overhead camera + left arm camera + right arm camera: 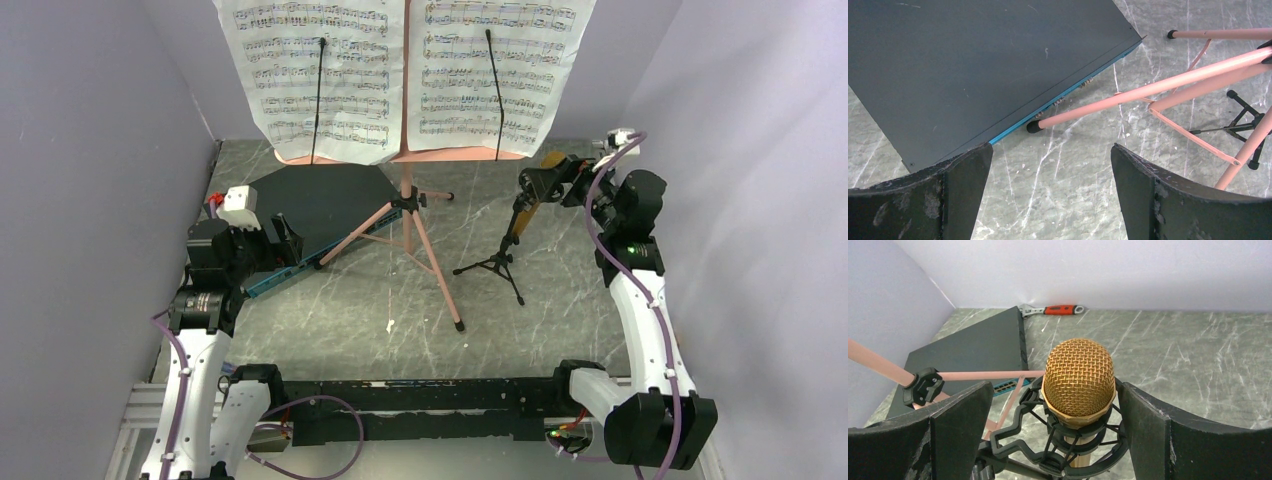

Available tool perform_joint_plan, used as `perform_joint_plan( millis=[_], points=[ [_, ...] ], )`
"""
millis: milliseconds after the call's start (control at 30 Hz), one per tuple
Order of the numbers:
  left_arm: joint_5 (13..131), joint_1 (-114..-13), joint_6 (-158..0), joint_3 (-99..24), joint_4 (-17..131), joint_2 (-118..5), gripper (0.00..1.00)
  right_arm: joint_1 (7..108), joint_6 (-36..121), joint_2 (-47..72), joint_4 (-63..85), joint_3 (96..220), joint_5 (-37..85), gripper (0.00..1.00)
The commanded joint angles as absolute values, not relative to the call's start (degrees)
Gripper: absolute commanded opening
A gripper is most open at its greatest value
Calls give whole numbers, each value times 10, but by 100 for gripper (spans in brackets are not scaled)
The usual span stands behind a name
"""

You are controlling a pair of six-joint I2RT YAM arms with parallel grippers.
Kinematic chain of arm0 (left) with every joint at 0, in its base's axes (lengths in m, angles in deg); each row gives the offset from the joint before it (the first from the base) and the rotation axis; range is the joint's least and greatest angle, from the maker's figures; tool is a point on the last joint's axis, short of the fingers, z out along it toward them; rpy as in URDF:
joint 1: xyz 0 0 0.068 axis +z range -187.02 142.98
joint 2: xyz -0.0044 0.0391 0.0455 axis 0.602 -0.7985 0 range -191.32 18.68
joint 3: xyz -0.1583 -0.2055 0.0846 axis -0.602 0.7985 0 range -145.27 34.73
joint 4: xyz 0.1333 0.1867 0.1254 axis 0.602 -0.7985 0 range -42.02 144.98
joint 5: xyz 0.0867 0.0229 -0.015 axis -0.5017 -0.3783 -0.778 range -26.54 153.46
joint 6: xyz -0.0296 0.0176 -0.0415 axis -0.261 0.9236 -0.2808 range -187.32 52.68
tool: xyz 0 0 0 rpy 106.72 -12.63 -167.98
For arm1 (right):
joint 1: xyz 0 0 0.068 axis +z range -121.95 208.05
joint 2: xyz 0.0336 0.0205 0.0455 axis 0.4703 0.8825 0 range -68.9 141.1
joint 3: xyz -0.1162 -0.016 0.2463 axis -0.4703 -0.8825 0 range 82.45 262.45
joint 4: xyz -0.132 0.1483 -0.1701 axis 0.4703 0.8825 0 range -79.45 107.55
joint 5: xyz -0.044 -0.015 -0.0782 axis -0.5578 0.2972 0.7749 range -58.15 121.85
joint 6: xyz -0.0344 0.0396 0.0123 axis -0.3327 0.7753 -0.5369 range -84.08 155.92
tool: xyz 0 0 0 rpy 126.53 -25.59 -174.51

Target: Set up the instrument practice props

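The pink music stand (pixel 407 200) is upright at the table's back on its tripod legs. Two white sheet-music pages (pixel 315 70) (pixel 500 65) rest on its desk. Right of it, the small black mic stand (pixel 497 265) carries the gold microphone (pixel 1078 375) in a black shock mount. My right gripper (pixel 1053 385) is open, its fingers on either side of the microphone's head with a clear gap on the left side. My left gripper (pixel 1050 146) hangs open over bare table, close to a pink stand leg (pixel 1128 95), with nothing between its fingers.
A dark flat panel with a teal edge (pixel 310 205) lies back left, and one stand foot rests against its edge. A red-handled wrench (pixel 1055 310) lies by the back wall. Grey walls close in on the left, right and rear.
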State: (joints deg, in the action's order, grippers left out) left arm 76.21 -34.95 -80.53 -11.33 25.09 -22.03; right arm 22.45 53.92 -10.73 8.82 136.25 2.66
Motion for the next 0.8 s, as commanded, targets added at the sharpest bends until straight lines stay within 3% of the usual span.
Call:
perform_joint_plan(
  millis=[0, 233, 767],
  points=[
    [767, -346, -813, -119, 257, -220, 94, 226, 543, -114, 78, 1404, 38, 100],
    [766, -346, -894, -103, 268, -240, 94, 226, 550, -99, 95, 1449, 88, 100],
    [777, -346, -1016, -40, 451, -338, 94, 225, 581, -28, 95, 1501, 202, 100]
  ],
)
